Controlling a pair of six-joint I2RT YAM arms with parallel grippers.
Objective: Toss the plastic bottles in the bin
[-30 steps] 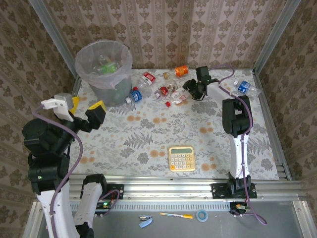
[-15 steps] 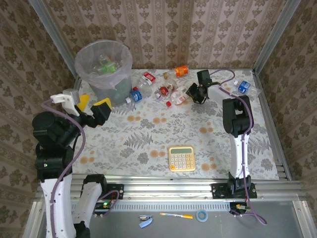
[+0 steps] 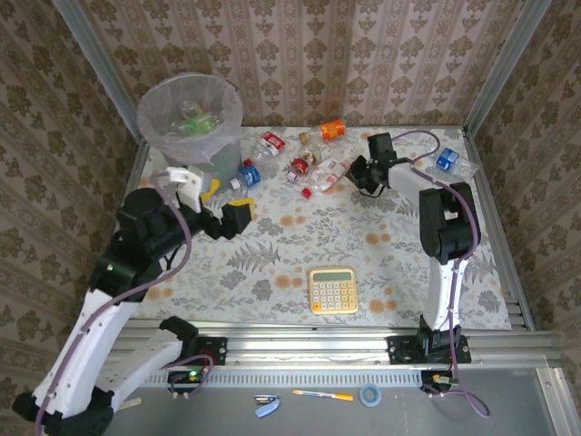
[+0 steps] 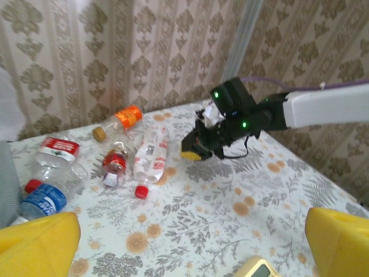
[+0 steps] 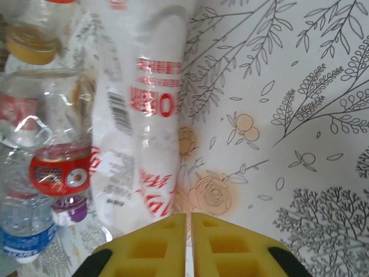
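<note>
Plainly, no brand can be read: the white-labelled bottle (image 5: 147,133) carries red characters and a barcode, upside down in the right wrist view, with a red-labelled bottle (image 5: 60,170) pressed against its side. The other plastic bottles (image 3: 300,168) lie strewn along the far side of the counter (image 3: 272,254), an orange-labelled bottle (image 3: 331,130) near the wall and a blue-labelled bottle (image 3: 247,174) at the foot of the bin (image 3: 189,118). More lie inside the bin, blurred by its liner. Since a second ago the right pincer (image 3: 354,172) has drawn shut, pads together at the white-labelled bottle's end; whether they nip its edge I cannot tell. The left pincer (image 3: 225,202), spread wide and empty, has swung inward from the counter's left edge. The calculator (image 4: 259,268) is cut off in the left wrist view.
</note>
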